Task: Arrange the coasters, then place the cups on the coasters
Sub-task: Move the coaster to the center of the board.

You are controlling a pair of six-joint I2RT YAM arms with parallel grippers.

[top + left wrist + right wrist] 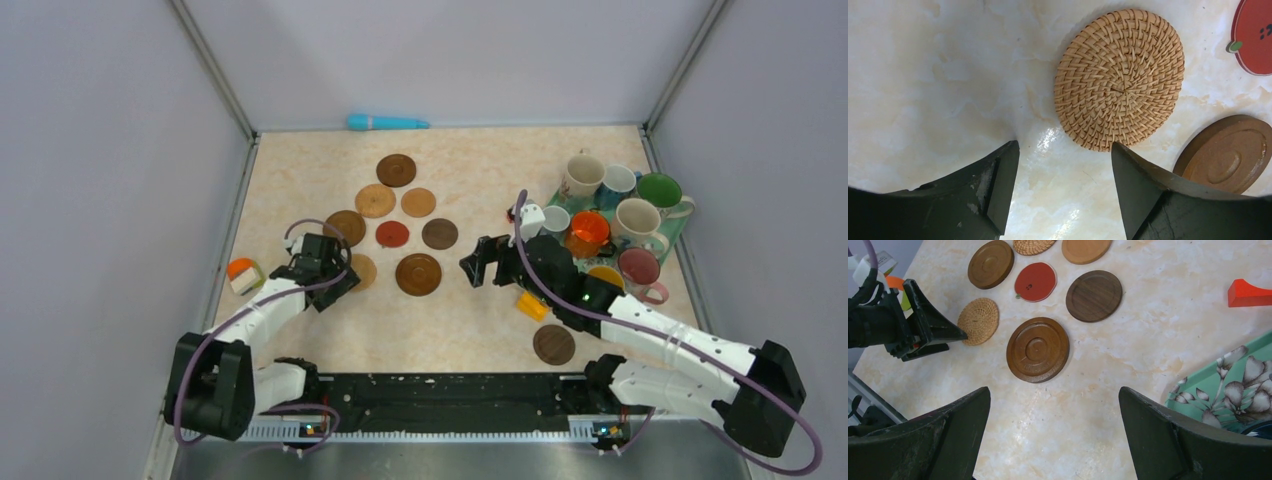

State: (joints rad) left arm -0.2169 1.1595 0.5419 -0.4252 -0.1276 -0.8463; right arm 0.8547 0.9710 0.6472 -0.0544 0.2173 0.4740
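Several round coasters lie mid-table: a woven tan coaster [1119,79], a red one [392,234], a large ridged dark brown one [418,274] and plain wooden discs. Another dark coaster [553,344] lies alone beside the right arm. My left gripper [1064,147] is open just short of the woven coaster, touching nothing. To the right of the ridged coaster [1038,349], my right gripper [1053,390] hangs open and empty over bare table. The cups, among them an orange cup [587,233] and a green one [660,192], crowd the teal floral tray [1218,390] at the right.
A teal pen-like object [388,123] lies along the back wall. An orange-and-white block [244,274] sits near the left wall, and a yellow-orange block [533,305] lies under the right arm. Grey walls close in on three sides.
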